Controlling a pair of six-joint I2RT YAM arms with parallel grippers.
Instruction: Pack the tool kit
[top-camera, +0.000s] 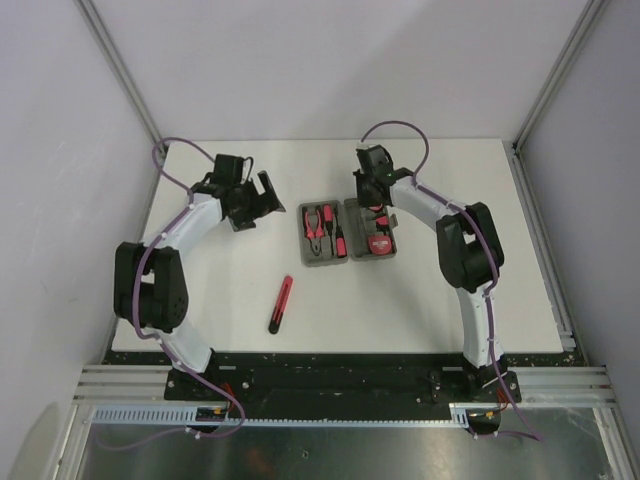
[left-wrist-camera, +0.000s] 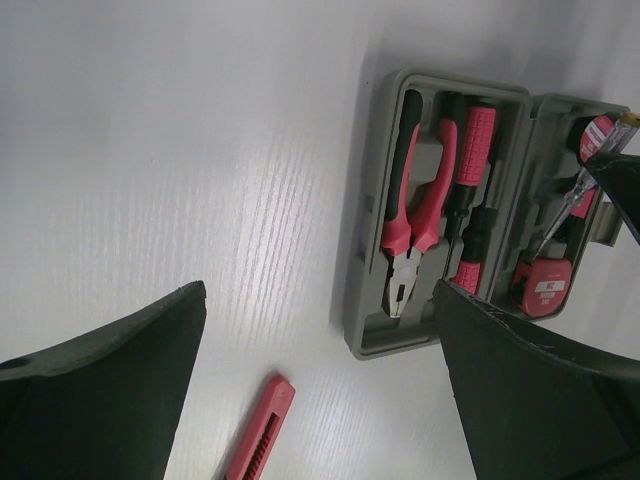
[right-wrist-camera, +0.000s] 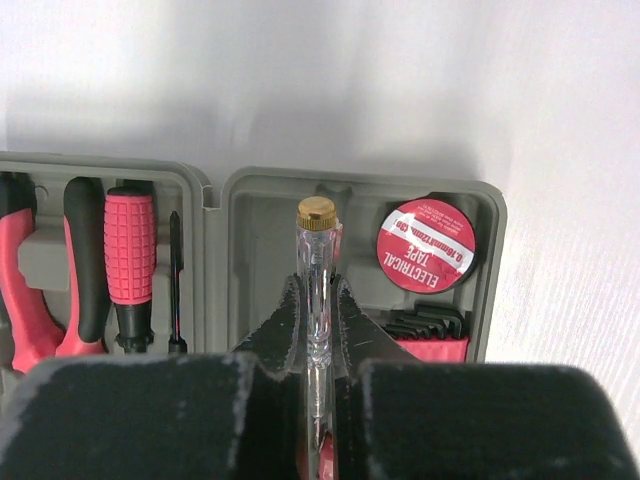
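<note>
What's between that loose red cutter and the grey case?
Nothing; the top view shows bare white table between the red cutter and the grey case.

From high at six o'clock, my top view faces down on the whole table (top-camera: 230, 290). Both wrist views sit close, sharing the tool kit (left-wrist-camera: 380, 337): two o'clock left, twelve o'clock right.

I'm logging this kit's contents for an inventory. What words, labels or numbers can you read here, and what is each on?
"ELECTRICAL TAPE": on the round red label of the tape roll in the grey case, upright in the right wrist view.
Smaller line of print on that same label: too small to read.
White label on the tape measure: blurred, unreadable.
No other text shows.
</note>
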